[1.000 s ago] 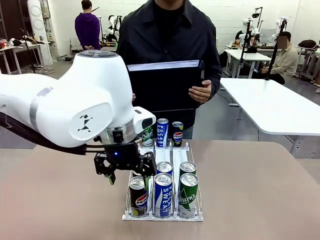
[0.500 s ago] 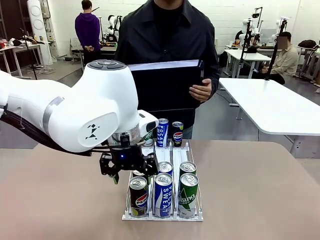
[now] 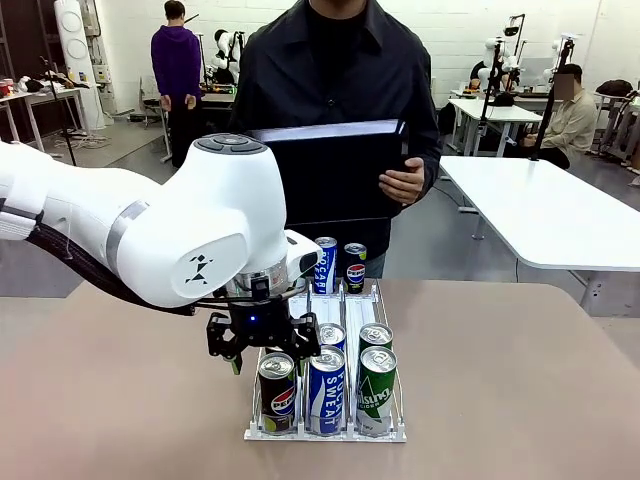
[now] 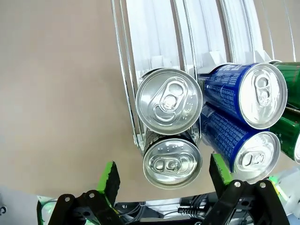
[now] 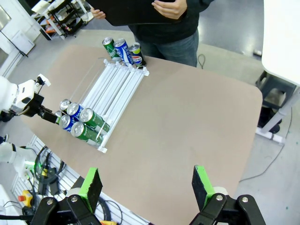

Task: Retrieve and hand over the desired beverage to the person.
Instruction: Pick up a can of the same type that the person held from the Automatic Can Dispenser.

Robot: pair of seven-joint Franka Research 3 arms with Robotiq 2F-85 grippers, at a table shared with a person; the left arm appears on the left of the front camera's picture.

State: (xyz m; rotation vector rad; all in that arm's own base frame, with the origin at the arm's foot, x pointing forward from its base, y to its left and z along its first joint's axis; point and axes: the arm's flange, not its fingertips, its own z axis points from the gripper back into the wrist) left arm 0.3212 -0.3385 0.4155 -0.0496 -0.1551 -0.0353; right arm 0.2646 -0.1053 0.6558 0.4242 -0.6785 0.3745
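the person (image 3: pixel 340 80) stands at the far side of the surface (image 3: pixel 520 380), in a dark hip-length jacket over a black shirt. they hold a flat black folder (image 3: pixel 330 175) across the chest, with one hand (image 3: pixel 403 185) on its right edge.

on the surface in front of them, a clear three-lane rack (image 3: pixel 300 436) runs from far to near. at its far end, a blue pocari sweat can (image 3: pixel 325 265) and a dark pepsi can (image 3: pixel 354 267) stand upright side by side. at the near end the front row reads, left to right: front pepsi can (image 3: pixel 277 392), front pocari sweat can (image 3: pixel 326 390), front green can (image 3: pixel 376 390). a second blue can (image 3: pixel 331 336) and a second green can (image 3: pixel 375 337) stand just behind them.

the white left arm (image 3: pixel 200 230) reaches in from the left, over the rack's near left lane. the left tool (image 3: pixel 268 355) points down above the front pepsi can with its jaws spread wide. in the left wrist view its green pads (image 4: pixel 110 180) sit on either side of that can's silver top (image 4: pixel 172 161), with a gap on each side. it grasps nothing. another silver can top (image 4: pixel 168 101) lies touching it in the same lane.

the right tool (image 5: pixel 146 185) hangs high over the near right of the surface, with its jaws released and nothing between them.
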